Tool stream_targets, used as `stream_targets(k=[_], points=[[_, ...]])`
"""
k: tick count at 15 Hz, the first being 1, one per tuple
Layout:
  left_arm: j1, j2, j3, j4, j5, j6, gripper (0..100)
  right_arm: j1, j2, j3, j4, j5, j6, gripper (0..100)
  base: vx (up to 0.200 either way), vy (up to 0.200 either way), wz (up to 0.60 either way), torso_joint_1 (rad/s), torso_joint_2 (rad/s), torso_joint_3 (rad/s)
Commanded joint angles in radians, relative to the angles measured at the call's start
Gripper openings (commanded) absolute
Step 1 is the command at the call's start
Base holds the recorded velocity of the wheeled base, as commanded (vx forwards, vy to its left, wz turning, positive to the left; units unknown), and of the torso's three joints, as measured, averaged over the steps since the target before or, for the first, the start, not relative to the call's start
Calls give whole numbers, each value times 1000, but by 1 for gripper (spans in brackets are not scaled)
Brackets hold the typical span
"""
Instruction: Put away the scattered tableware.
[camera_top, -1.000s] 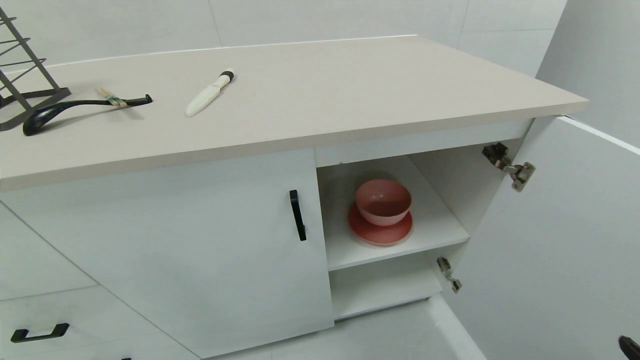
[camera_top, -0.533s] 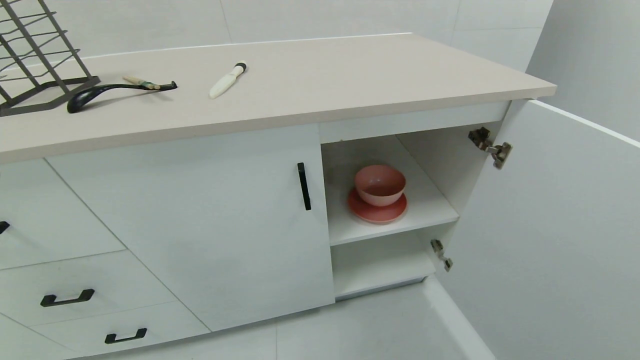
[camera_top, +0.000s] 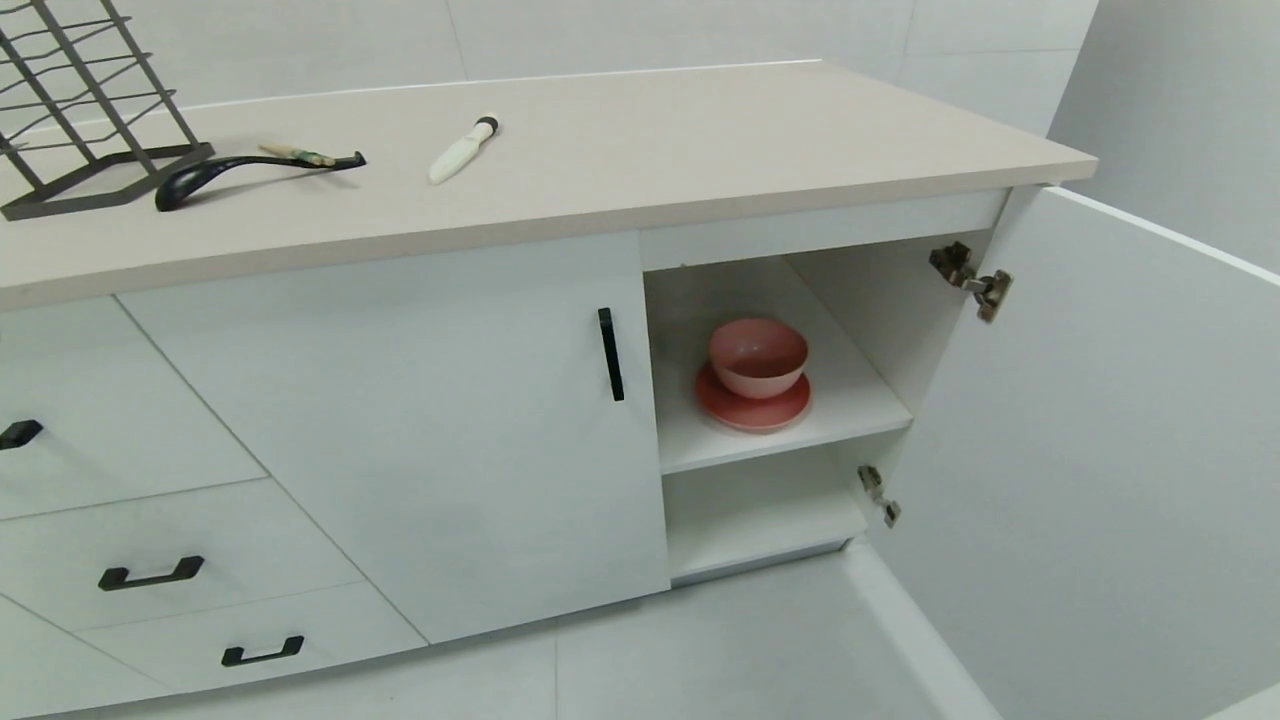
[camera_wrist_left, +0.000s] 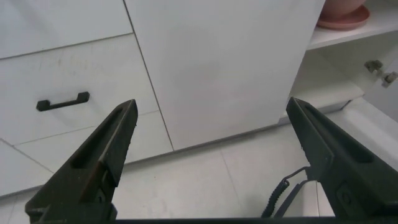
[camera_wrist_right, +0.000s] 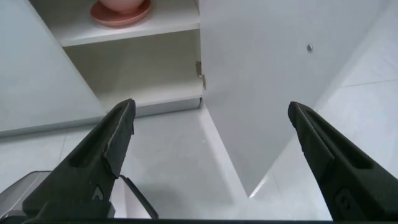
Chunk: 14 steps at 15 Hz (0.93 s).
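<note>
Your left hand (camera_wrist_left: 211, 106) spread wide, empty, facing closed cabinet door (camera_wrist_left: 217, 62). Your right hand (camera_wrist_right: 211, 104) also spread wide, empty, facing open compartment. Pink bowl (camera_top: 758, 355) sits on red plate (camera_top: 752, 410) on upper shelf (camera_top: 860, 415); right door (camera_top: 1080, 450) swung open. On bench (camera_top: 700, 140): black ladle (camera_top: 250, 168), chopsticks (camera_top: 295, 154) against its handle, white knife (camera_top: 460, 152) apart to right, wire rack (camera_top: 80, 110) at left end.

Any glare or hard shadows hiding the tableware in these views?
Head view: even light, no glare on the countertop; the ladle casts a soft shadow; the bowl sits in a dimmer cupboard, yet readable. Left wrist view: the plate is evenly lit. Right wrist view: the lower shelf is shaded.
</note>
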Motion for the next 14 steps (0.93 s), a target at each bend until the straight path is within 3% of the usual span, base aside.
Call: stream_targets(k=[1, 3, 14], points=[[0, 1, 0, -2, 0, 5, 100, 0, 7, 0, 2, 0, 0, 100, -200, 0, 0, -2, 2, 7], [0, 1, 0, -2, 0, 5, 100, 0, 7, 0, 3, 0, 0, 100, -200, -200, 0, 2, 0, 7], [0, 1, 0, -2, 0, 4, 100, 0, 6, 0, 2, 3, 3, 100, 0, -200, 0, 1, 2, 2]])
